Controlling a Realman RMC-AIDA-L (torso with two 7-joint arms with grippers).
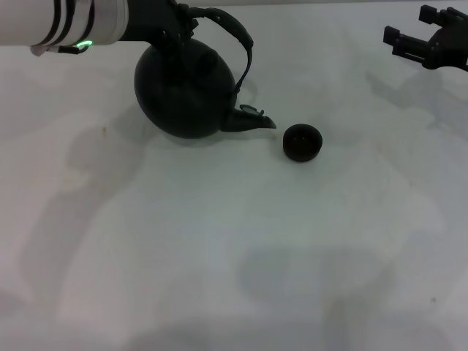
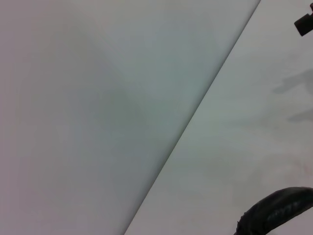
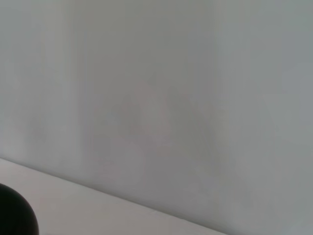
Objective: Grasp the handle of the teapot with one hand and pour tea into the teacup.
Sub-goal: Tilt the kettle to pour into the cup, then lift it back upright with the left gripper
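Observation:
The matte-black teapot (image 1: 186, 91) is at the back left of the white table, tilted with its short spout (image 1: 252, 119) pointing at the teacup (image 1: 302, 142). The teacup is small, round and dark, and stands just right of the spout tip, apart from it. The arched handle (image 1: 238, 36) rises over the pot. My left gripper (image 1: 170, 28) is shut on the handle's left end. A textured piece of the handle shows in the left wrist view (image 2: 276, 211). My right gripper (image 1: 418, 33) hangs open and empty at the far right back. No tea is visible.
The white table (image 1: 234, 248) stretches bare toward the front. A dark rounded edge, probably the teapot (image 3: 14, 218), shows in a corner of the right wrist view. A tip of the right gripper (image 2: 304, 22) shows far off in the left wrist view.

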